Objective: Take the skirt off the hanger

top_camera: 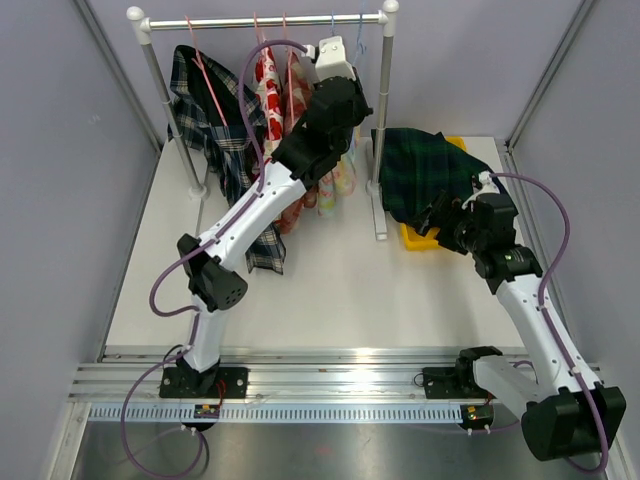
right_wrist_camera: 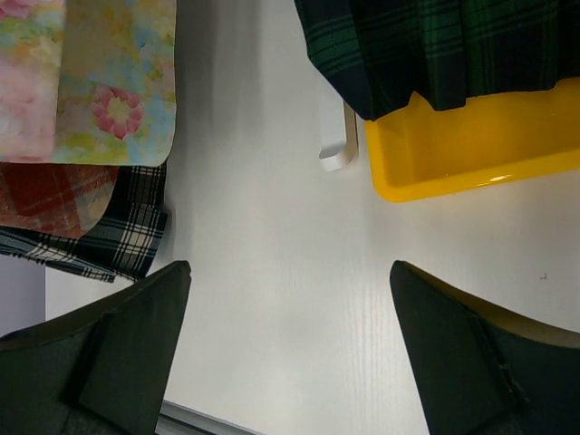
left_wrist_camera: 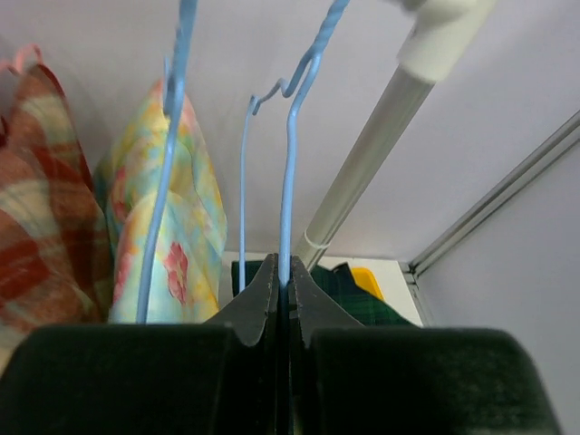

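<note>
My left gripper is up at the clothes rail, shut on the wire of a blue hanger. No cloth shows on that wire in the left wrist view. The dark green plaid skirt lies draped over a yellow bin right of the rack post. It also shows in the right wrist view and behind my left jaws. My right gripper is open and empty above the bare table, left of and just in front of the bin.
A pastel floral skirt hangs on another blue hanger left of my left gripper. A red plaid skirt and a dark plaid skirt hang further left. The white rack post and its foot stand beside the bin.
</note>
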{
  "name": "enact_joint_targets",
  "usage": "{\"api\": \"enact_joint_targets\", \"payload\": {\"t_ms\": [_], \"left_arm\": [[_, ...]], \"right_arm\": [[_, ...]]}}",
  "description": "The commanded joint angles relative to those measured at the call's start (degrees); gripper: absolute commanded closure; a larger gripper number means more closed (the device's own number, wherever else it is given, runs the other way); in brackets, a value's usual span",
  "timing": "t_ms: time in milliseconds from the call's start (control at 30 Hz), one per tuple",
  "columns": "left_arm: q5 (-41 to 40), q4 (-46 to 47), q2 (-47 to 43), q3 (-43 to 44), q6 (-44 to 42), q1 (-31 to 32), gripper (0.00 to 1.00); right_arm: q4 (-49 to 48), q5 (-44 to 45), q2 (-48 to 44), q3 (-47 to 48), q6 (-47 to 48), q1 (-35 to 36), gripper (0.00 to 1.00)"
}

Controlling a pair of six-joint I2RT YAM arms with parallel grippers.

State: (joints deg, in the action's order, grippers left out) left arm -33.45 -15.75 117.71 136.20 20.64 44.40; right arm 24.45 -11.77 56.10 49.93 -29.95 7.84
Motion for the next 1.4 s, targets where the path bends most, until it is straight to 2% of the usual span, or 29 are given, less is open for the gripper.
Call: {"api": "enact_joint_targets", "payload": {"t_ms": [0,100,167,200,267,300,400,467,600,800,1267,1367], "left_arm": [[4.97,4.06,-0.29,-0.50,6.25,-0.28,1.00],[8.22,2.66,-0.64,-1.63,7.13,-0.28,1.00],[11.20,2.91,-3.00,-3.21,7.22,-0.19,0.94],[12.00,3.35,-4.06,-5.40,7.04,-0.02,0.77],[13.06,3.53,-8.26,-7.95,6.08,0.25,0.54],[12.97,3.36,-9.59,-9.19,5.55,0.68,0.36],[11.48,2.22,-15.65,-13.93,3.27,1.04,0.20],[9.56,1.86,-17.94,-16.93,0.38,1.04,0.18],[6.74,-1.56,-21.55,-17.55,-3.59,0.34,0.18],[7.52,-3.59,-22.35,-17.64,-3.68,-2.91,0.18],[13.24,-4.21,-10.84,-8.59,-1.05,-5.64,0.25],[13.50,-4.38,-8.73,-7.62,-0.34,-6.25,0.31]], "right_arm": [[0.86,-2.03,-1.78,-1.15,0.69,0.08,0.01],[0.95,-2.47,-2.39,-1.50,0.25,0.08,0.00],[1.22,-2.56,-2.66,-1.42,0.07,0.16,0.00],[1.48,-2.56,-2.75,-1.42,0.16,0.08,0.01],[1.83,-2.47,-3.27,-1.50,-0.01,0.07,0.01],[1.92,-2.29,-3.36,-1.42,0.07,0.07,0.01],[2.18,-2.38,-3.97,-1.59,-0.10,0.16,0.01],[2.10,-2.38,-4.24,-1.94,-0.28,0.16,0.01],[1.92,-2.56,-4.50,-2.73,-0.63,0.16,0.01],[2.09,-2.91,-5.20,-3.44,-1.51,0.25,0.01],[5.70,-0.80,-6.70,-3.26,0.60,0.25,0.01],[5.96,-0.62,-6.61,-3.18,0.95,0.34,0.00]]}}
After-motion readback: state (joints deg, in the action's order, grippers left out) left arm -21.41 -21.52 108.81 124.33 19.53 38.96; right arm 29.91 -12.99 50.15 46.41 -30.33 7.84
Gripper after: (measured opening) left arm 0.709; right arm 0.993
